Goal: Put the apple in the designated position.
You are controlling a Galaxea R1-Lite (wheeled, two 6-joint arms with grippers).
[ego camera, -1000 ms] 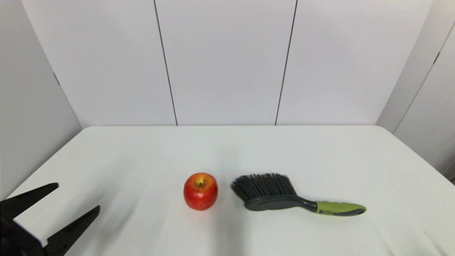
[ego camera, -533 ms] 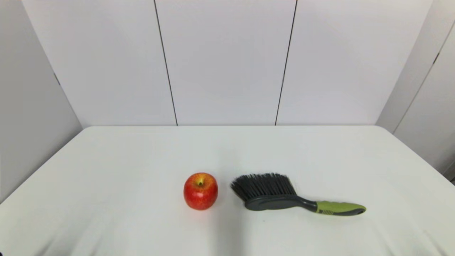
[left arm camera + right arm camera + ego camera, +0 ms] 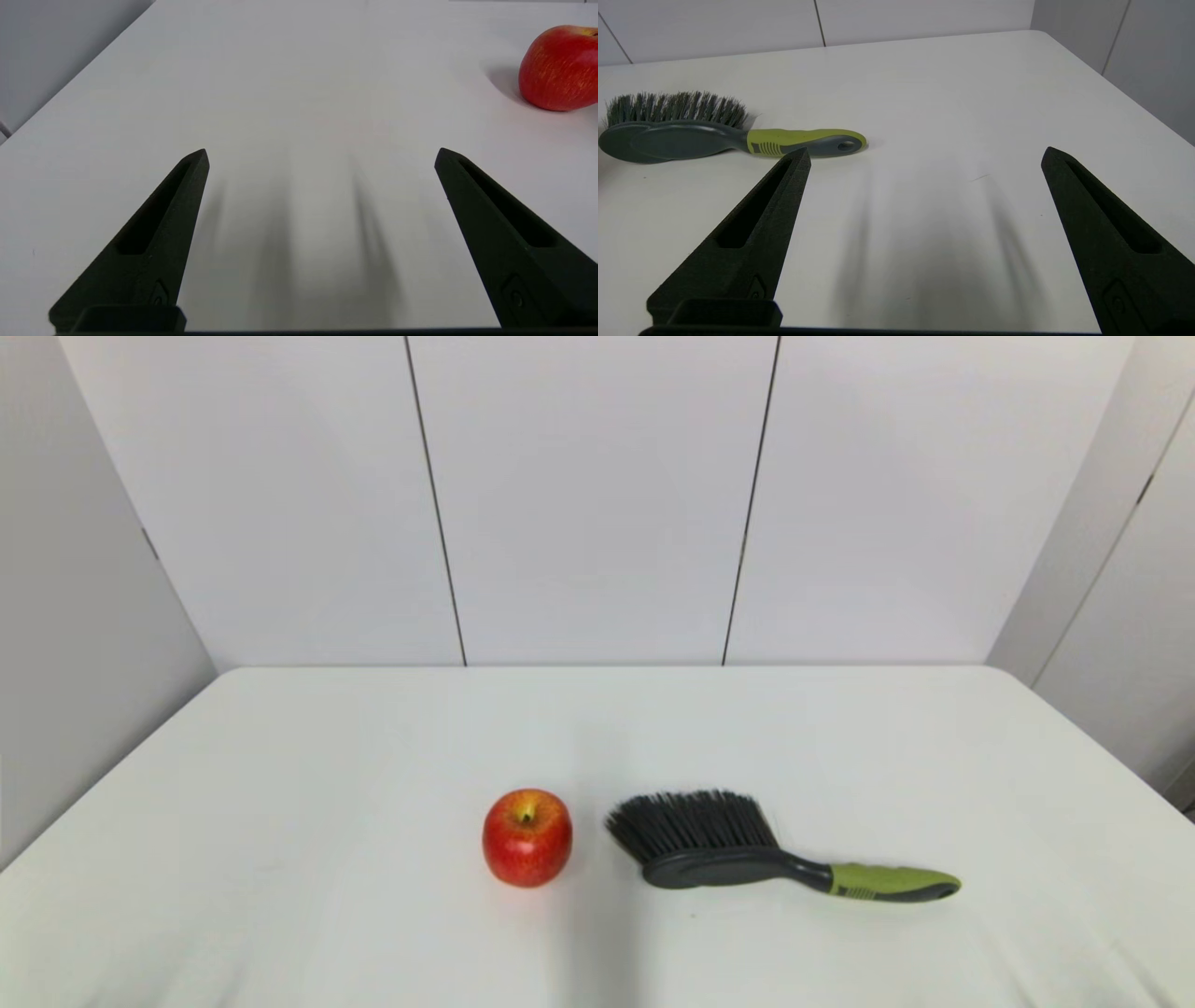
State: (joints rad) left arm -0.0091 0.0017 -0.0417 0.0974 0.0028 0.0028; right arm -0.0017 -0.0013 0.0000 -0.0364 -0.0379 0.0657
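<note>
The apple (image 3: pixel 527 837) sits upright on the worktop (image 3: pixel 373 756), just left of the brush (image 3: pixel 747 854) bristles. The left gripper (image 3: pixel 321 156), jaws wide apart, has pulled back out of the head view; the right gripper (image 3: pixel 926 154) idles, jaws apart. Placement looks finished

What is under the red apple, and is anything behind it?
The glossy red apple rests directly on the plain white table. Only bare tabletop shows behind it; its contact patch is hidden.
</note>
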